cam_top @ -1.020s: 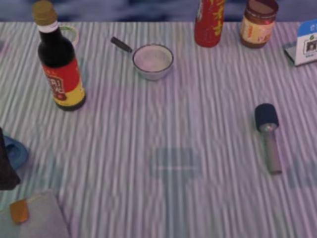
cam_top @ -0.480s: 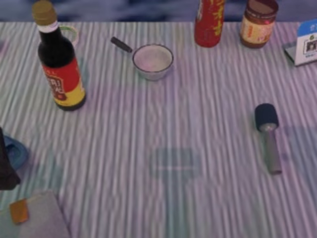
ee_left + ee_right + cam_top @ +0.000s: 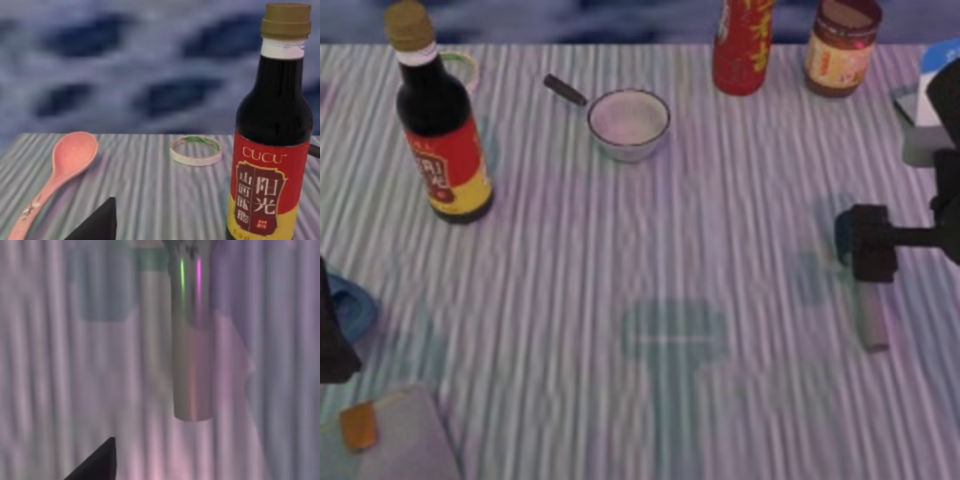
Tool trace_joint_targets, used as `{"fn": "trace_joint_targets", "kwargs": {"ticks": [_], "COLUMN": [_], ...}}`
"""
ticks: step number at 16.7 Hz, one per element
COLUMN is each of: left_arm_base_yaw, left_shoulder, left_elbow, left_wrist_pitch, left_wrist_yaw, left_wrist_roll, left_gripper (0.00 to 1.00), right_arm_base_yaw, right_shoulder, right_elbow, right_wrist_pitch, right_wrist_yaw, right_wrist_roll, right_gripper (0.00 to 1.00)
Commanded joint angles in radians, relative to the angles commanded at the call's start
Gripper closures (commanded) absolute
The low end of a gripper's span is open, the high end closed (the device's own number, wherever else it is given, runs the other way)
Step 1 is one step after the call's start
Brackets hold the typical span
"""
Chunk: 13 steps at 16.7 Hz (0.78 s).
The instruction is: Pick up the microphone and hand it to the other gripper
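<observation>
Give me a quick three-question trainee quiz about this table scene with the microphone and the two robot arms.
1. True or false: the right hand is above the grey-handled, dark foam-headed microphone.
2. Which stands nearest the white saucepan? A. dark soy sauce bottle B. red bottle C. brown jar
3. Fill in: the pink spoon shows only in the ___ wrist view.

Key: 1 true; 2 B; 3 left.

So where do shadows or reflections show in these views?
Top view: soft dark patches on the ribbed table at centre and beside the right gripper. Right wrist view: green and magenta streaks run along the microphone's slim grey metallic handle. Left wrist view: backdrop blurred.
</observation>
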Motion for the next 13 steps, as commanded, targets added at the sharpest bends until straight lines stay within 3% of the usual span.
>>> {"fn": "trace_joint_targets", "kwargs": {"ticks": [5, 13], "left_arm_base_yaw": [0.000, 0.000], "left_shoulder": [0.000, 0.000], "left_elbow": [0.000, 0.000], "left_wrist_pitch": [0.000, 0.000], "left_wrist_yaw": [0.000, 0.000], "left_wrist_roll": [0.000, 0.000], "left_gripper": [0.00, 0.00], "right_arm_base_yaw": [0.060, 0.061], "right_shoulder": [0.248, 0.280], "right_elbow": [0.170, 0.176], "right_wrist_pitch": [-0.131, -0.127], "right_wrist_yaw": [0.012, 0.012], "right_wrist_roll": [0.060, 0.063], "right_gripper": [0.00, 0.00]}}
